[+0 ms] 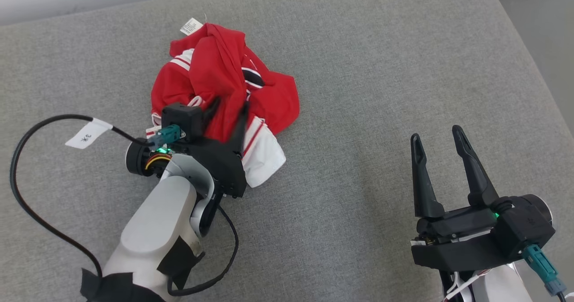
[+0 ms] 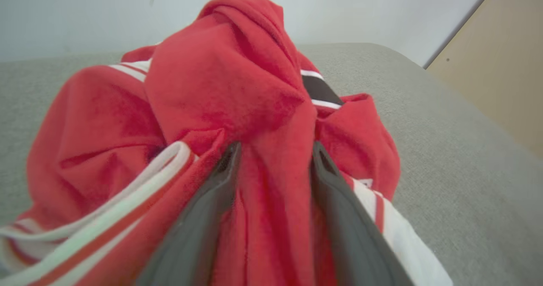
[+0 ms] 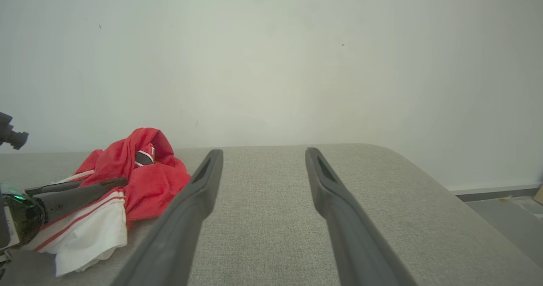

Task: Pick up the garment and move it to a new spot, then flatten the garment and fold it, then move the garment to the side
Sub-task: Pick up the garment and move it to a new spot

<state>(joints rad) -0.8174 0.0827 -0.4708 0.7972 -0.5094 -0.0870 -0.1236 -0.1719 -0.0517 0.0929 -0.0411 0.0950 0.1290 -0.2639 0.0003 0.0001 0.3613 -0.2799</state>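
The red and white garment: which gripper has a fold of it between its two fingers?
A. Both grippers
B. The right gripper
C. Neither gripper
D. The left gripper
D: in the left wrist view a ridge of the red and white garment rises between the fingers of the left gripper; the right gripper stands open and apart from it, over the grey fabric surface.
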